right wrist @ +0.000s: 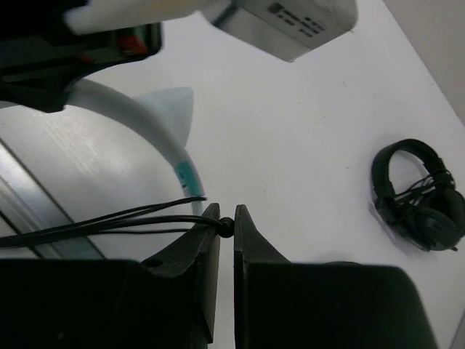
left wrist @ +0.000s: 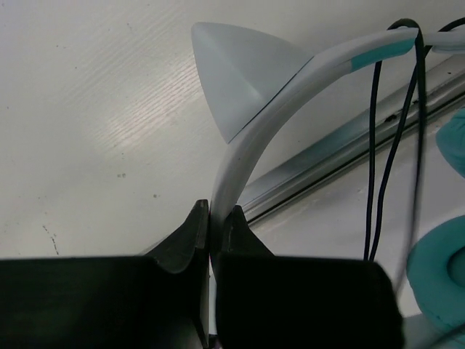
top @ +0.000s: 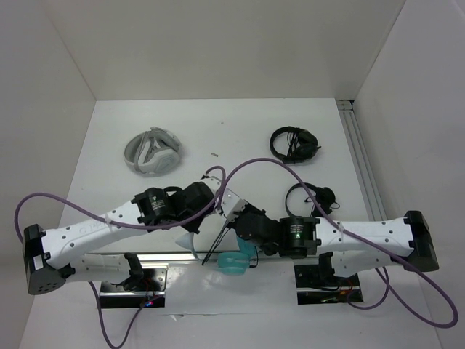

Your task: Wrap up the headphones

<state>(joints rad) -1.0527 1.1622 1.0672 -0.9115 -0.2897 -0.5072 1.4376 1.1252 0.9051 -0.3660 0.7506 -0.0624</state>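
Teal and pale blue-white: the headphones (top: 234, 262) are off the surface (top: 240, 131), held up directly over the metal rail (left wrist: 327, 166) in the gap between the two wrists.

Left claw (left wrist: 211, 218): fingers together, clamped on the thin headband (left wrist: 251, 138) below its pointed ear tab (left wrist: 232, 73). Right claw (right wrist: 226, 222): closed to a pinch on the black cable (right wrist: 109, 218). The cable runs in a few strands from the pinch back to the headband, above the rail. One teal ear cup (left wrist: 439, 269) hangs free on the near side of the rail.

Risks as I judge them:
- The pinch on the cable is at the very fingertips and the cable is thin. A tug along its length could draw it out, and the strands already over the band would go slack.
- The band is narrow and smooth, and gripped on a small patch. Cable tension pulling sideways could pivot it in the left claw or pull it free, dropping the set onto the rail.
- Turns laid near the ear tab may catch on it or slide down the curve and bunch.
- The hanging cup could swing into the rail or foul the cable path.
- The wrists are very close over the rail, so a wide wrapping sweep risks contact between them.

The black headphones (right wrist: 418, 196) lie well beyond the rail, out of the way.
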